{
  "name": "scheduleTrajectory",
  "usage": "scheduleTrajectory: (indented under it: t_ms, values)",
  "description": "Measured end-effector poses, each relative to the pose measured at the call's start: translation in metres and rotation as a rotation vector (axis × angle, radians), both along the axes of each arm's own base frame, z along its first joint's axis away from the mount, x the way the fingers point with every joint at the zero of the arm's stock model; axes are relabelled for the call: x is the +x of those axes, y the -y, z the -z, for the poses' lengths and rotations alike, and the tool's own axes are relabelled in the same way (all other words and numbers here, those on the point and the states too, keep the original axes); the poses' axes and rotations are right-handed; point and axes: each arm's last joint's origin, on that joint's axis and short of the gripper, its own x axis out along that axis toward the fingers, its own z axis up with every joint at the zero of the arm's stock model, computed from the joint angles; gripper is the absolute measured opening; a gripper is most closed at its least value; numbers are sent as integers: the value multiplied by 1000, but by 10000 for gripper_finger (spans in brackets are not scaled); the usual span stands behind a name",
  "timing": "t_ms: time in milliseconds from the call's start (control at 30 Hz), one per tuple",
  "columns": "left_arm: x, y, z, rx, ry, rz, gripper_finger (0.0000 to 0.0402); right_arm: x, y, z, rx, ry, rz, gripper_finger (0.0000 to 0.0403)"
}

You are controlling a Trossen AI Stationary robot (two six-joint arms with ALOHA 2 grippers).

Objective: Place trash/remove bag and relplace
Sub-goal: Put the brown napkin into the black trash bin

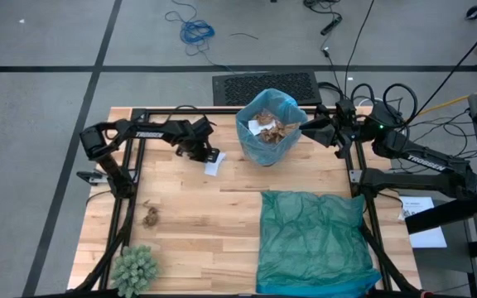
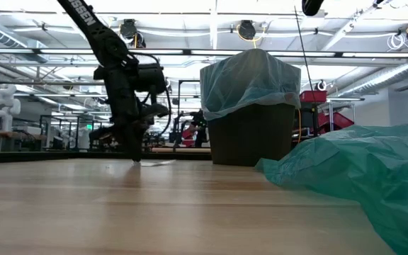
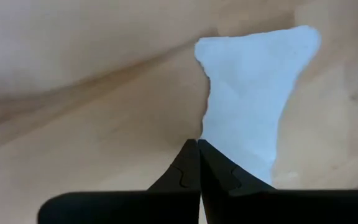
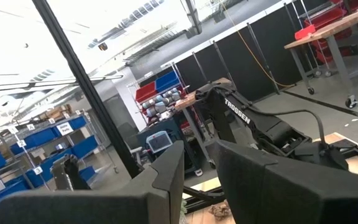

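Your left gripper [image 3: 198,163] has its fingers pressed together at the table, tips pinching the near edge of a white paper scrap [image 3: 253,99], though whether paper is truly caught between them is hard to tell. Lift slowly and check the scrap comes up before swinging right toward the bin. The bin [image 1: 269,128], lined with the light blue bag [image 2: 250,78] and already holding brown wads, stands just right of the scrap at the table's far edge. Your right gripper [image 1: 311,126] waits beside the bin's right rim, fingers slightly apart and empty. One brown wad [image 1: 150,218] lies nearer, to the left.
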Motion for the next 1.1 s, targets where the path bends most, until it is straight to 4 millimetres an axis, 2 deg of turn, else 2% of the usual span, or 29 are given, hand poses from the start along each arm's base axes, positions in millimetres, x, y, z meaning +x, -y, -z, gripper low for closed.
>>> scheduleTrajectory:
  t_ms: [300, 467, 600, 833, 967, 1100]
  values:
    - [-5, 6, -24, 22, 70, 8, 0, 0, 0, 0, -11, 1, 2, 84]
    - [-6, 8, -32, -47, 118, -18, 0, 0, 0, 0, -15, 2, 4, 84]
    - [-8, 9, -30, -47, 75, -60, 16, 0, 0, 0, -19, 3, 4, 84]
    - [-11, 3, -28, -30, 48, -90, 97, 0, 0, 0, -18, 2, 4, 84]
    - [-8, -1, -16, -58, 47, -44, 125, 0, 0, 0, -17, 2, 3, 84]
    - [-5, -2, 1, -87, -6, -31, 130, 0, 0, 0, -10, 1, 1, 84]
